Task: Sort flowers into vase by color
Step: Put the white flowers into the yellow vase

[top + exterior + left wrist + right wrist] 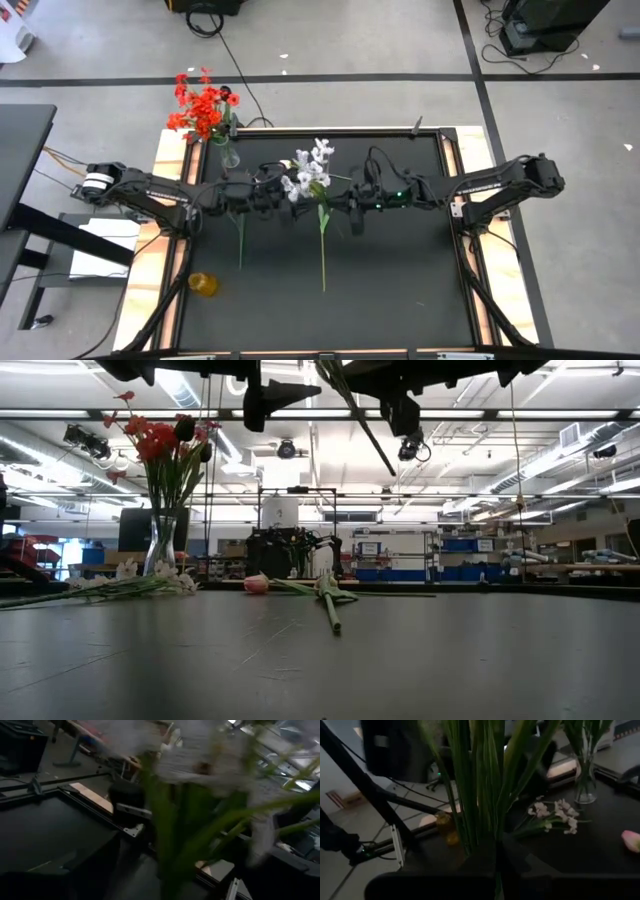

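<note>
Bench [400, 300], dark mat, filled frame centre. Both arms met mid-bench, lifted above it. Right claw [356, 206] clamped tight on stems of white spray [308, 172], blooms pointing toward left claw [283, 194], which gaped wide beside blooms, holding nothing; likely hand-over or regrasp. Clear vase [229, 152] at upper left corner of bench held red flowers [203, 107]. Pink tulip [257, 584] lay on bench. Yellow vase [203, 284] lay lower left, unused.

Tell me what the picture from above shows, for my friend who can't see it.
Two dark robot arms meet over a black table, lifting white flowers between them. A glass vase of red flowers stands at the back left, and a small yellow vase sits front left.
</note>
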### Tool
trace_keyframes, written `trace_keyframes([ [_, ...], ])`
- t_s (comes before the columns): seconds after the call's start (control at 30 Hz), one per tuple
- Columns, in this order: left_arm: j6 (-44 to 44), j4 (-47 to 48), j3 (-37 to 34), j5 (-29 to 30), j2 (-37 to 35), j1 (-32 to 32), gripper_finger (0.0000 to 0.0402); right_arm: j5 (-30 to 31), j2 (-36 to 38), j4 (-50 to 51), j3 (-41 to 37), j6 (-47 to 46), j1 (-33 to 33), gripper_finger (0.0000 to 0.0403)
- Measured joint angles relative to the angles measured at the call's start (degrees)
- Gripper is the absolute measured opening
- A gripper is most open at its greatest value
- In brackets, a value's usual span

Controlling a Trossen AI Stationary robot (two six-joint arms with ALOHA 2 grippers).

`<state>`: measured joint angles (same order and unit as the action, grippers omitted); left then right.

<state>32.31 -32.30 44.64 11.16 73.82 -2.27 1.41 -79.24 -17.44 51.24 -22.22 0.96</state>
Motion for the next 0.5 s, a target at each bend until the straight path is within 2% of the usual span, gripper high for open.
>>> trace_keyframes([
  [0.07,-0.2,0.1,0.0,0.2,0.0,0.3,0.0357,0.0,-0.4,-0.4,0.0,0.1,0.1,0.0013],
  [0.17,-0.8,-0.1,0.0,0.2,0.0,0.3,0.0311,-0.5,-1.1,-1.7,0.0,0.4,0.1,0.0013],
  [0.5,-2.2,-0.1,0.0,-0.1,0.0,1.4,0.0089,-1.3,-1.9,-3.3,0.0,-1.3,-0.1,0.0016],
])
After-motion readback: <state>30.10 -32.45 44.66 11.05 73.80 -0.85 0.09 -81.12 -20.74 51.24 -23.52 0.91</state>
